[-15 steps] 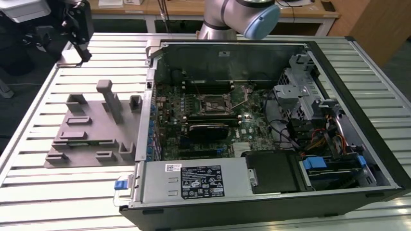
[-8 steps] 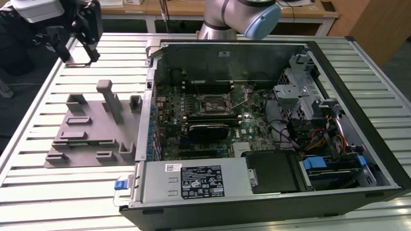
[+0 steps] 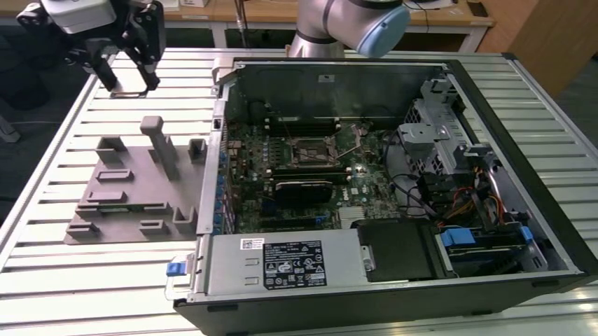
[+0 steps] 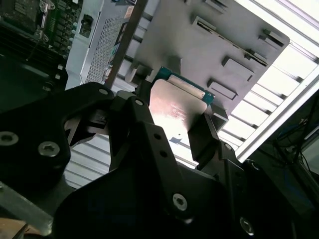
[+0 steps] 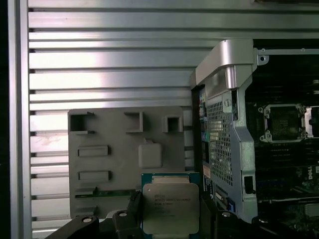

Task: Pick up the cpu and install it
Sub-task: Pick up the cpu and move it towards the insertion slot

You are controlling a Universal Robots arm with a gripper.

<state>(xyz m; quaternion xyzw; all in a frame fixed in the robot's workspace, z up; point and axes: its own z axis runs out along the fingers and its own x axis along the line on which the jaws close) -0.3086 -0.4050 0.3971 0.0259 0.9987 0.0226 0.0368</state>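
Note:
The cpu (image 5: 170, 211), a small square chip with a pale silver top and a green-blue edge, is gripped between the two black fingers of my gripper (image 5: 170, 199). In the second wrist view the cpu (image 4: 177, 107) also sits between the fingers (image 4: 142, 117). In the exterior view my gripper (image 3: 126, 82) hangs above the table's far corner on the exterior view's left, beyond the grey holder plate (image 3: 126, 192), with the cpu (image 3: 130, 92) as a pale sliver at its tips. The open computer case (image 3: 523, 175) holds the motherboard, whose cpu socket (image 3: 309, 149) lies open; the socket (image 5: 284, 122) shows in the first wrist view too.
The grey holder plate (image 5: 112, 164) carries raised blocks and slots. The case's metal side wall (image 5: 224, 124) stands between the plate and the motherboard. A power supply (image 3: 280, 262) and drive cage (image 3: 439, 140) fill the case's edges. The slatted metal table (image 3: 84, 294) surrounds everything.

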